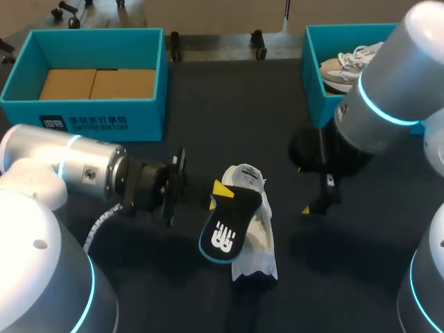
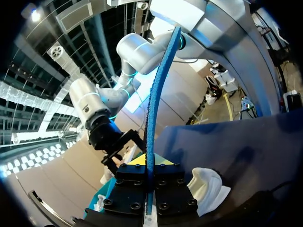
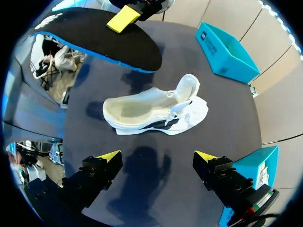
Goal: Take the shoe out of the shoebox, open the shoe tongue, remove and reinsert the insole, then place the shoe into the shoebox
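**Head view:** the left hand [image 1: 216,193] is closed on the insole [image 1: 223,225], a flat black sheet with a blue rim. It is held just above the white shoe [image 1: 255,239], which lies on the dark bench [image 1: 208,125]. The right hand [image 1: 303,189] hangs beside the shoe. A teal shoebox [image 1: 90,114] stands behind.

**Left wrist view:** only here is the insole [image 2: 156,94] seen edge-on, a thin blue strip clamped between the 2 fingers.

**Right wrist view:** this view shows the shoe's [image 3: 151,111] pale inner footbed. The right hand [image 3: 156,156] is spread wide and holds nothing.
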`<action>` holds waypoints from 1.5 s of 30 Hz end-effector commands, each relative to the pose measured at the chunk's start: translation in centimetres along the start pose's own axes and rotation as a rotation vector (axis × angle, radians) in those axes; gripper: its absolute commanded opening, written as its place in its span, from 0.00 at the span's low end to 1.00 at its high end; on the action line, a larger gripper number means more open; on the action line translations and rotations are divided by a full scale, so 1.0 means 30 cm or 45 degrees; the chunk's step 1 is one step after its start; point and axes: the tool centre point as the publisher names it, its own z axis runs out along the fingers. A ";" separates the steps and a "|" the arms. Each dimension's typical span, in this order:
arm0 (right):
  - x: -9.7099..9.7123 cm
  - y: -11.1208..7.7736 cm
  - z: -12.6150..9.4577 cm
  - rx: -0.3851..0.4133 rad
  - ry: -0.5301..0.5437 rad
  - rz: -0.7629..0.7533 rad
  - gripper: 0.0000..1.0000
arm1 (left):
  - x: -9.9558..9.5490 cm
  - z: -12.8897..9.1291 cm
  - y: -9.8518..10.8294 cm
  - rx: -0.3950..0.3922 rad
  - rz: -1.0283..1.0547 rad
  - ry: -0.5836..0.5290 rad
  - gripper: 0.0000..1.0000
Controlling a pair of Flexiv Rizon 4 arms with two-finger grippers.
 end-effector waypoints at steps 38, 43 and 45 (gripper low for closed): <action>0.117 -0.016 0.184 -0.053 0.031 -0.037 1.00 | 0.176 0.062 0.014 0.017 -0.259 -0.152 0.00; 0.117 -0.016 0.184 -0.053 0.031 -0.037 1.00 | 0.190 0.073 0.023 0.015 -0.304 -0.153 0.00; 0.117 -0.016 0.184 -0.053 0.031 -0.037 1.00 | 0.192 0.076 0.027 0.019 -0.327 -0.159 0.00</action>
